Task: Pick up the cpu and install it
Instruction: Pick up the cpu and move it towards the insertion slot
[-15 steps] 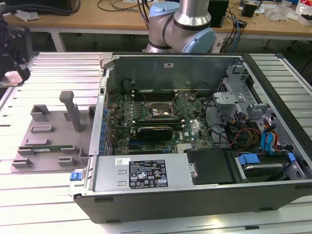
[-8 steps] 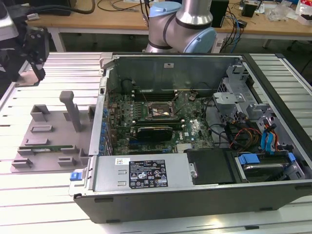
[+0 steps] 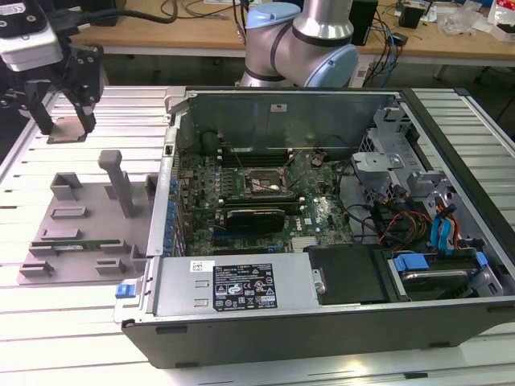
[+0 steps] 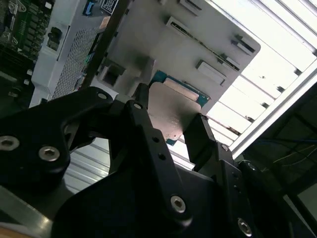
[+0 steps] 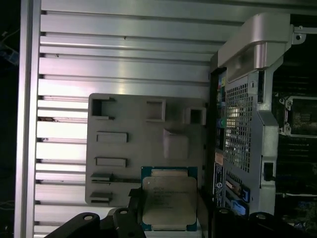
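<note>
jaws: you are pinching the cpu (image 4: 172,115)
cpu: hanging above the table (image 3: 48,330), near the grey holder (image 3: 88,211)

The cpu (image 5: 168,201) has a dull, matt silver-grey metal lid on a blue-green board rim. The hand (image 4: 168,106) is matt black metal with bright steel screws (image 4: 49,152). The bench (image 3: 64,338) is ribbed satin aluminium, the tray (image 5: 124,114) matt grey plastic, and the case (image 3: 282,112) bare grey sheet metal.

Slatted table (image 3: 64,338) (grey): fixture (image 3: 88,227), computer case (image 3: 322,336).
</note>
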You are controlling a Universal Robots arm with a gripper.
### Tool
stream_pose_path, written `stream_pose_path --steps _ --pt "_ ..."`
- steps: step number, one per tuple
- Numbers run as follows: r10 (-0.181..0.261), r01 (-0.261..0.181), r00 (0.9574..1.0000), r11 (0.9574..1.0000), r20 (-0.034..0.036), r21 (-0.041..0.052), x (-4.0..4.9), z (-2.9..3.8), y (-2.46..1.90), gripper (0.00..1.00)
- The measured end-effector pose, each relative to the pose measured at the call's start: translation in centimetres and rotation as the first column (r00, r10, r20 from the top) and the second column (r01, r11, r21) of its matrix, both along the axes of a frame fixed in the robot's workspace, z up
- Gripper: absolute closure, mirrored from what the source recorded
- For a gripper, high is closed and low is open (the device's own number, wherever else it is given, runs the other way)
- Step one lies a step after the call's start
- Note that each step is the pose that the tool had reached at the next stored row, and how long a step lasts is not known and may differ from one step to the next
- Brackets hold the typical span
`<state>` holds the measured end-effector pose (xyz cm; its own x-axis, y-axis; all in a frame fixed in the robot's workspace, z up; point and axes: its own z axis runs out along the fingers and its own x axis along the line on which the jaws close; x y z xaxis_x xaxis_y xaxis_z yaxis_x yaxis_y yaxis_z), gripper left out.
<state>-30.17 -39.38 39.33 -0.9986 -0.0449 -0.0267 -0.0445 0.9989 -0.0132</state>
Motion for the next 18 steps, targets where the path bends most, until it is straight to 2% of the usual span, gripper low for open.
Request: stream_pose_path --steps 3,9,11,13,14,18 --pt "0.000 0.000 1.0000 1.0000 -0.0014 -0.0010 1.58 0.00 0.00 0.47" --pt "0.000 0.000 1.0000 1.0000 -0.0031 -0.0021 3.51 0.00 0.00 0.47" --pt "0.000 0.000 1.0000 1.0000 -0.0041 -0.0029 4.58 0.00 0.00 0.47" --pt "0.000 0.000 1.0000 1.0000 -0.0047 -0.0033 5.15 0.01 0.00 0.47" --pt "0.000 0.000 1.0000 1.0000 -0.0053 -0.0038 5.89 0.00 0.00 0.47" --pt "0.000 0.000 1.0000 1.0000 -0.0068 -0.0051 7.43 0.01 0.00 0.47"
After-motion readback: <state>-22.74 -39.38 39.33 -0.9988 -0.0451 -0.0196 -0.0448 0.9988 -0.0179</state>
